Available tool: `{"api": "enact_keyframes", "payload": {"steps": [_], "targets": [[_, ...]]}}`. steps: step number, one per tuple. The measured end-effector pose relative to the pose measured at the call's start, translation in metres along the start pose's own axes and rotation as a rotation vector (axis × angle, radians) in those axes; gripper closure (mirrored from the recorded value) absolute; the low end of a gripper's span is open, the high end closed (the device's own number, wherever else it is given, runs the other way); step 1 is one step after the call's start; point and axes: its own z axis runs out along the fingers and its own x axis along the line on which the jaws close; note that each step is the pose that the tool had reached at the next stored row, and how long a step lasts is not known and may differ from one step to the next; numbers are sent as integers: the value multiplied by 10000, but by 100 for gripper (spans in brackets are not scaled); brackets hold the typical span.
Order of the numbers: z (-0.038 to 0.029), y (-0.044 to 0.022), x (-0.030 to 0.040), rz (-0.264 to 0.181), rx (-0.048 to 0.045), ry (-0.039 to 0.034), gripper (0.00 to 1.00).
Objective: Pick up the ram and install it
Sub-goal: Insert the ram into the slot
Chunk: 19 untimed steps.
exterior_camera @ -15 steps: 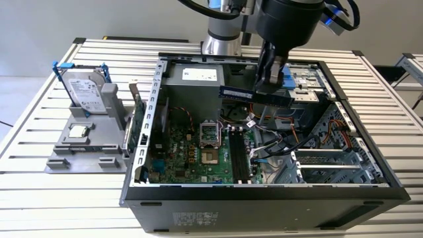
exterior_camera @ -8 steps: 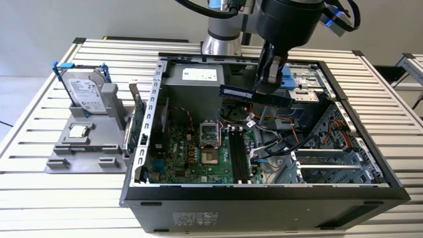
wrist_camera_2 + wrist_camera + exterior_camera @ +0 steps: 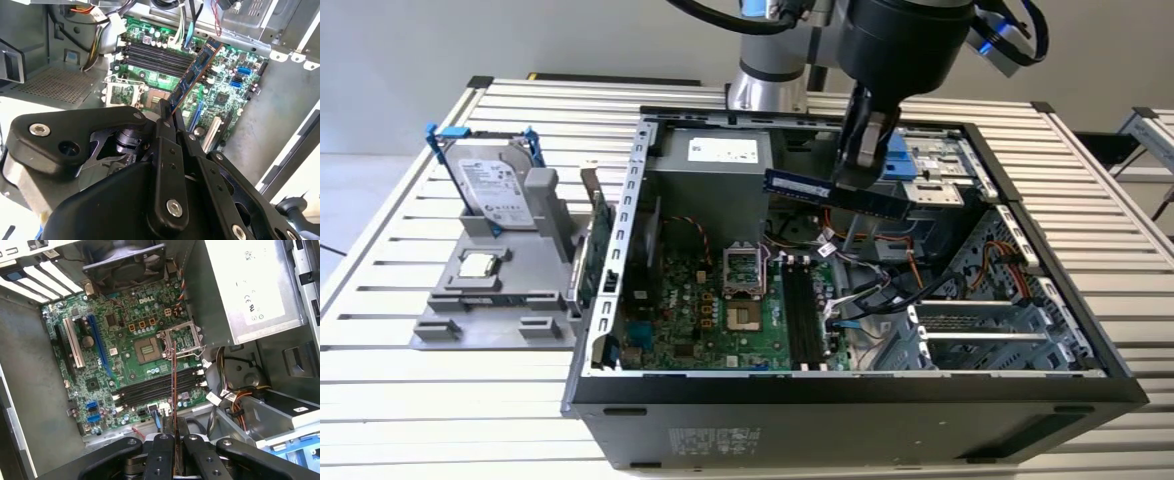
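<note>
Ram (image 3: 801,186) is clamped in the closed gripper (image 3: 857,178), level and suspended above the open computer case (image 3: 854,385), clear of the motherboard (image 3: 720,300). In the first wrist view the ram (image 3: 173,385) appears edge-on, crossing the memory slots (image 3: 145,390). Case walls and loose cables (image 3: 881,290) border the slots. In the second wrist view the gripper body hides the ram's gripped end.

We see the gripper (image 3: 854,183) clamping the ram (image 3: 801,185) roughly level above the open case (image 3: 854,385), over the motherboard (image 3: 707,300). At the exterior view's left, a hard drive (image 3: 494,185) stands upright, a processor (image 3: 479,265) near it.
</note>
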Motion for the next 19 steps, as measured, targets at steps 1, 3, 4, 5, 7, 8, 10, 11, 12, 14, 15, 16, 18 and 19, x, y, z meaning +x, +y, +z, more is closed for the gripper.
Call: {"api": "enact_keyframes", "payload": {"steps": [1, 3, 4, 5, 7, 8, 10, 11, 12, 14, 15, 16, 18, 19], "targets": [[0, 0, 0, 47, 0, -1, 100], [0, 0, 0, 142, 2, -3, 100], [0, 0, 0, 185, 3, -5, 100], [0, 0, 0, 228, 4, -6, 100], [0, 0, 0, 320, 5, -9, 100], [0, 0, 0, 364, 6, -10, 100], [0, 0, 0, 452, 7, -11, 100], [0, 0, 0, 499, 8, -13, 100], [0, 0, 0, 543, 9, -14, 100], [0, 0, 0, 628, 10, -16, 100], [0, 0, 0, 670, 11, -17, 100], [0, 0, 0, 710, 11, -18, 100], [0, 0, 0, 792, 13, -20, 100], [0, 0, 0, 829, 13, -22, 100]]}}
